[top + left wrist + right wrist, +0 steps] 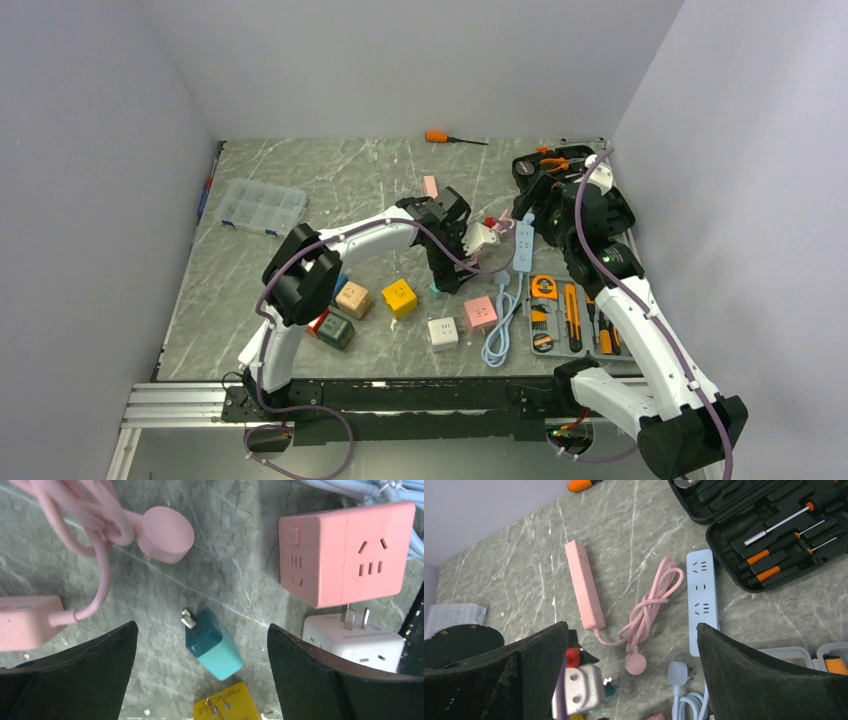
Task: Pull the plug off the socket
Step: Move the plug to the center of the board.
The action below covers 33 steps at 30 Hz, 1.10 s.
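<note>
Left gripper (202, 627), jaws spread wide, hangs over a teal plug (214, 649)

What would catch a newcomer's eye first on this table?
The pink cube socket, upper right in the left wrist view, and the teal adapter lying loose between the fingers of the open left gripper. The right wrist view shows a pink power strip with its knotted cord.
</note>
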Available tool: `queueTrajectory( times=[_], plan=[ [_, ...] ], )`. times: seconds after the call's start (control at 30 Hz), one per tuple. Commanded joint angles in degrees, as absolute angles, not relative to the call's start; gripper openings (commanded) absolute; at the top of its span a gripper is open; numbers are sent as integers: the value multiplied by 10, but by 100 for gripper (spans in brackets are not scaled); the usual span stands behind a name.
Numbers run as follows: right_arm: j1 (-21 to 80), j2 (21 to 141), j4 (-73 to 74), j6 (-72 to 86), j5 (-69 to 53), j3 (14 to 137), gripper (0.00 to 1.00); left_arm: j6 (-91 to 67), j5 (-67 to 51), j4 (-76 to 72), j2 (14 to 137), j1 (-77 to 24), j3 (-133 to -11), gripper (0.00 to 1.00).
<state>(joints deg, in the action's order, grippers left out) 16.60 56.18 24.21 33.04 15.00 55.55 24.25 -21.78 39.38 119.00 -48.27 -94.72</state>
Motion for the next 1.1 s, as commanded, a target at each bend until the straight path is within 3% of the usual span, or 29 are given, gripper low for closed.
queueTrajectory(
  times=[0.0,0.2,0.53,0.73,1.07],
  plan=[
    [180,546,250,316,146,571,100,230,-236,462,1126,-446,-1007,99],
    [286,561,252,309,167,570,100,184,-312,570,1033,-275,-1068,99],
    [574,788,232,279,200,638,100,239,-307,661,904,-52,-907,99],
    [671,936,253,229,233,715,100,265,-334,667,839,-2,-802,99],
    [676,1027,242,231,258,697,96,305,-299,669,751,-2,-704,99]
  ],
)
